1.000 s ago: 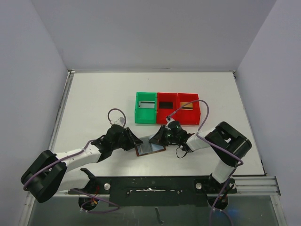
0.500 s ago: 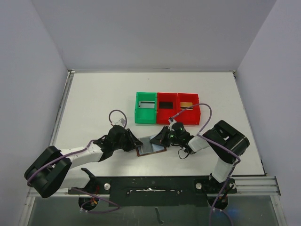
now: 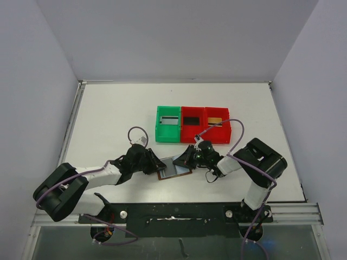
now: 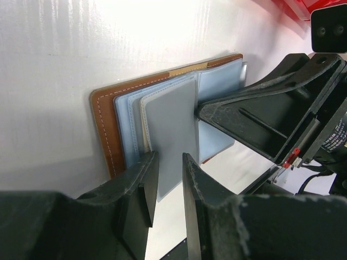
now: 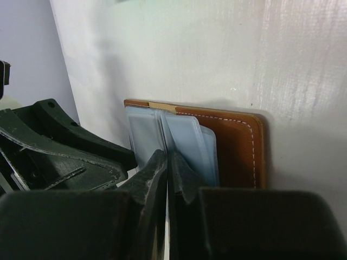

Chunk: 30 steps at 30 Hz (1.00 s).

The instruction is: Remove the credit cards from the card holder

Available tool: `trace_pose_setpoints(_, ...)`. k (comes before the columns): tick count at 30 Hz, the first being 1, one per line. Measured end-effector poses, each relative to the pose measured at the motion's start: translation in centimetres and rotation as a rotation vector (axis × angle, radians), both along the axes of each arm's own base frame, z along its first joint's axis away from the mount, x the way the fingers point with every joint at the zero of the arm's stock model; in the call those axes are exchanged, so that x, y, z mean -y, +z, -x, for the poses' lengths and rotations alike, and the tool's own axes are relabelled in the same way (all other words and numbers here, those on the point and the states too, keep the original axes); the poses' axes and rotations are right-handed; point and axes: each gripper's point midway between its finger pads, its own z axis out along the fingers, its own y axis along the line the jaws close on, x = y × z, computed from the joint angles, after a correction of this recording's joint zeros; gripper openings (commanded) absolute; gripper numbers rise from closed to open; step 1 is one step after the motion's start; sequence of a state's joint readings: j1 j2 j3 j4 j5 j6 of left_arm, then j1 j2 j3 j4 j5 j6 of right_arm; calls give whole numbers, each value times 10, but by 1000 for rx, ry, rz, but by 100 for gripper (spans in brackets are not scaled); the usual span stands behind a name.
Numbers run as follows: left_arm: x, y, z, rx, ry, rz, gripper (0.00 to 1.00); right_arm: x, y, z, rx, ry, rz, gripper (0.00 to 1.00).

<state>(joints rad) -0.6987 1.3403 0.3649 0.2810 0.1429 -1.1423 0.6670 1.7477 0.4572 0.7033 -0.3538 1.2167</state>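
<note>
Right jaws clamp the wallet's (image 5: 238, 151) pocket; left jaws, slightly parted, sit over a grey pocket: close, then pull.

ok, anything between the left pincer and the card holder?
Nothing visible. A grey stitched pocket of the card holder lies right under the left pincer; the right pincer sits beside it, over the other half.

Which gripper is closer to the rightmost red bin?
Right. The right gripper is at the wallet's right side, the side toward the rightmost red bin; the left gripper is at the wallet's left side, farther off.
</note>
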Motion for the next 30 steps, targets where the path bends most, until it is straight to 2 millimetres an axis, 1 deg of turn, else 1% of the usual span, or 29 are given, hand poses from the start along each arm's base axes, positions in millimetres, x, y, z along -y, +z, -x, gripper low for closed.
trace_pose_setpoints(9,-2,1,1,0,6,-9,24,0,0,0,-1,1,0,0)
trace_pose_setpoints(15,-6,7,0,17,23,-16,25,0,0,0,-1,1,0,0)
trace_pose_setpoints(30,-8,4,2,4,23,-27,26,0,0,0,-1,0,0,0)
